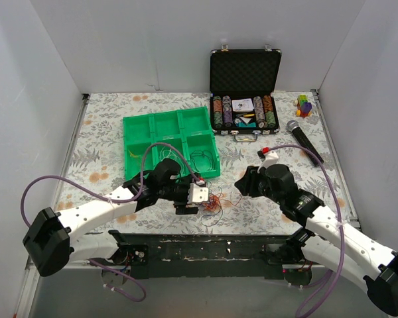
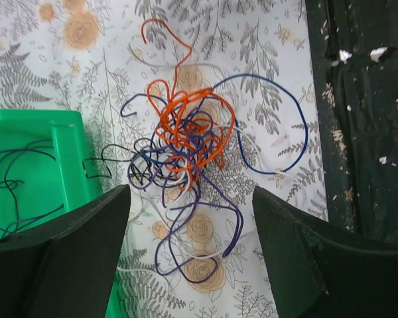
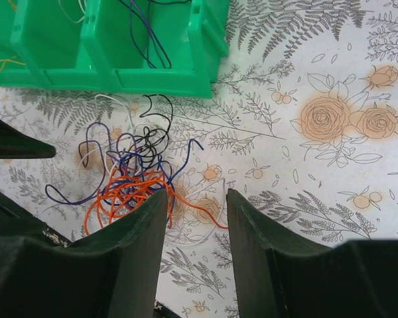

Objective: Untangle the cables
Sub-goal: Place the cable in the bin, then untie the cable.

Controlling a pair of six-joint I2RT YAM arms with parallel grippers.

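plain white walls (image 1: 152,40) close in a table (image 1: 99,132) on three sides. its cloth (image 3: 331,119) shows grey ferns and orange roses. light seems even, perhaps overhead.

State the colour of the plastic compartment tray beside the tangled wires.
The plastic compartment tray is bright green, clearest in the top external view.

In the top view's lower centre, the tangle of thin multicoloured wire cables (image 1: 211,201) lies on the floral-patterned table (image 1: 106,139) just below the green plastic compartment tray (image 1: 174,136), with the open black hard case (image 1: 244,73) toward upper right.
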